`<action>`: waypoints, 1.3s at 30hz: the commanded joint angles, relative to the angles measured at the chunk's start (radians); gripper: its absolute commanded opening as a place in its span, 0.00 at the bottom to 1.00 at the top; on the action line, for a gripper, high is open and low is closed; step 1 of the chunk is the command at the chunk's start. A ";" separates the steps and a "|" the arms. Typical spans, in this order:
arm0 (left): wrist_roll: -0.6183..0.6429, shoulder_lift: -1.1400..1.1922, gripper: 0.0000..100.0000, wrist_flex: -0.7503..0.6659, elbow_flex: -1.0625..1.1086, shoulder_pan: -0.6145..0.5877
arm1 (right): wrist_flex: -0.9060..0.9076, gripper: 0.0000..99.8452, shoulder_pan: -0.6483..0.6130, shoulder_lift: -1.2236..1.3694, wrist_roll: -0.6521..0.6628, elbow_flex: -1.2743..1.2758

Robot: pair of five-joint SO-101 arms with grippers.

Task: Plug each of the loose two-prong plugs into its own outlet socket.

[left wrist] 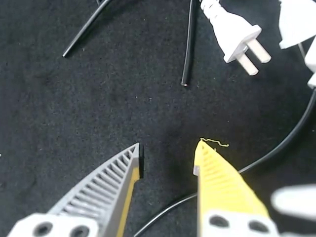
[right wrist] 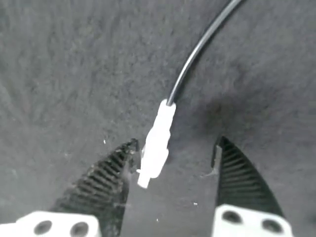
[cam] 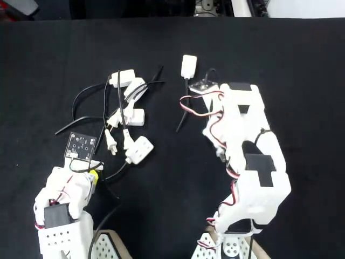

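Left gripper (left wrist: 170,144): fingers apart, hovering over the bare black mat (left wrist: 74,98), holding nothing. Just ahead lies a white two-prong plug (left wrist: 229,32). Its long axis runs in line with its cord, and its prongs (left wrist: 256,52) face obliquely back toward the gripper. Farther across the table, the right gripper (right wrist: 176,141) is likewise spread. It straddles a second plug (right wrist: 157,143), which lies close beside one finger with its black cord (right wrist: 197,54) leading away. Both plugs are judged to be light, rigid, smooth moulded plastic, and the springy cord will likely tug them. Grip across the flat body behind the prongs, never on the prongs or cord.
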 commanded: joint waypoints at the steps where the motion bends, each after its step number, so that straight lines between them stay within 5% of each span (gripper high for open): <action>1: -0.005 -0.005 0.19 0.000 -0.008 -0.007 | -0.020 0.25 -0.048 -0.005 -0.043 -0.019; 12: -0.005 -0.005 0.19 0.000 -0.008 -0.008 | -0.017 0.06 -0.078 -0.004 -0.044 -0.018; 22: -0.005 -0.005 0.19 0.000 -0.008 -0.008 | -0.011 0.14 -0.071 0.154 -0.043 -0.088; 39: -0.005 -0.005 0.19 0.000 -0.007 -0.008 | 0.235 0.15 -0.009 0.194 0.032 -0.271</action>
